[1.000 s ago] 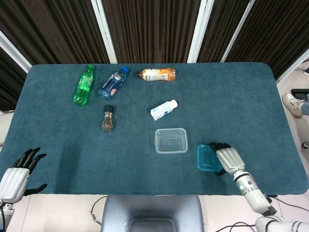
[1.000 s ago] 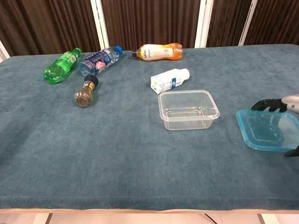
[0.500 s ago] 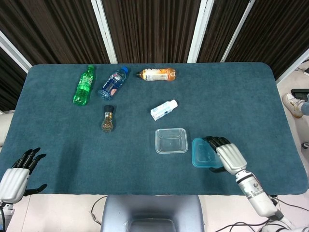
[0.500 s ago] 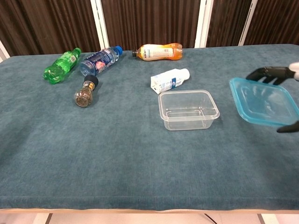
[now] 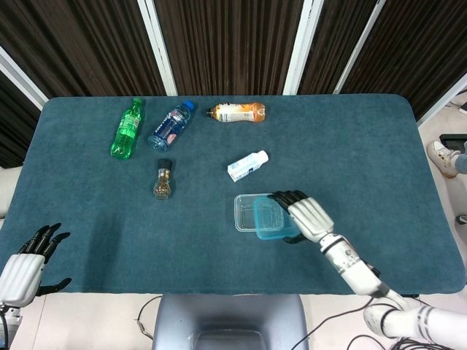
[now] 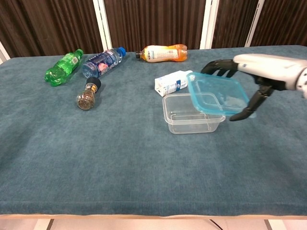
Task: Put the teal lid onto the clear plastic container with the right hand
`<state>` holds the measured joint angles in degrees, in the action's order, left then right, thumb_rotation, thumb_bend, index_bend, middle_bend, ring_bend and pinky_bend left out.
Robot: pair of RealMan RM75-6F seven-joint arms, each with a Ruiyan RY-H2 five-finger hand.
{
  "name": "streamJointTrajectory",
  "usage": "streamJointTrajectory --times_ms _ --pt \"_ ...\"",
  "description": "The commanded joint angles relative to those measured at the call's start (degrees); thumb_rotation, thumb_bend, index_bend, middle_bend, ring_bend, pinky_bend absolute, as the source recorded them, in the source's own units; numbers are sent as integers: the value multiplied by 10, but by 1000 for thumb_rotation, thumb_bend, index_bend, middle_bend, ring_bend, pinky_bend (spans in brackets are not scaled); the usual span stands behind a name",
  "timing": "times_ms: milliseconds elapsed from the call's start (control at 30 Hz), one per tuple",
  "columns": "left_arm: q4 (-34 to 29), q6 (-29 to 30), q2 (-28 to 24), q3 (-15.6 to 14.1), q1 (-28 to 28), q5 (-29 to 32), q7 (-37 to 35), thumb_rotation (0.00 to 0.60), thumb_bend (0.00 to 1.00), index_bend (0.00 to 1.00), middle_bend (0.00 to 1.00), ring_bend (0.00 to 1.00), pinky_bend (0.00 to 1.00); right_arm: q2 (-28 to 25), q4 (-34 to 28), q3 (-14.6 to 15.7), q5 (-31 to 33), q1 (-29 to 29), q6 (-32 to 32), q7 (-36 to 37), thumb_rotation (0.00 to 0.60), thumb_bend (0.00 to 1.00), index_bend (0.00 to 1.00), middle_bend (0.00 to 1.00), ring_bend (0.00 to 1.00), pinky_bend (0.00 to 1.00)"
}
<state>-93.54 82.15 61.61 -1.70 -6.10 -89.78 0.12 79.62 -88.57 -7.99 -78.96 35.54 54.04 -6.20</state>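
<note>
over the right half of the clear plastic container (image 6: 193, 113), the right robot hand (image 5: 310, 216) holds the teal lid (image 6: 217, 94) by its far and near edges, fingers along one side and thumb on the other, so the flat face stays free to drop onto the rim. the lid hangs tilted and offset to the right (not yet seated, in my judgement), so it likely needs a shift left and levelling before it goes down. the container sits open side up on the desk (image 5: 379, 153). just behind it lies a small white carton (image 5: 247, 165), close enough to crowd the fingers. two of the bottles further back are close together. the left robot hand (image 5: 28, 262) idles at the desk's near corner, fingers spread, holding nothing.
</note>
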Motion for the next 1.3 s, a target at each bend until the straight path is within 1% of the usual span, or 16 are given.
streamJointTrajectory --times_ms 33,267,500,667,767,1133,1300 --pt "0 0 0 0 0 1 -1 600 440 194 48 51 240 23 25 -8 7 18 -20 9 600 307 539 581 609 668" --pt "0 -1 -3 -2 0 -2 -7 600 439 194 48 51 241 61 80 -12 10 45 -44 28 600 307 537 581 604 667" --pt "-1 -4 -5 -2 -1 -2 -8 600 441 194 52 53 242 82 120 -13 7 62 -56 57 600 307 537 582 602 666" --pt "-1 -5 -5 -2 -1 -1 -9 600 440 194 54 53 243 88 129 -10 -3 69 -58 89 600 307 537 581 600 664" --pt "-2 -6 -6 -2 -1 0 -9 600 441 194 55 54 242 89 130 -9 -7 72 -57 97 600 307 536 581 599 663" --pt "-2 -5 -7 -3 -1 -3 -12 600 441 194 57 54 243 97 133 -8 5 78 -57 88 600 308 532 581 594 659" --pt "-2 -4 -8 -3 -1 -3 -14 600 441 194 60 55 244 102 141 -4 7 80 -60 87 600 307 507 581 567 644"
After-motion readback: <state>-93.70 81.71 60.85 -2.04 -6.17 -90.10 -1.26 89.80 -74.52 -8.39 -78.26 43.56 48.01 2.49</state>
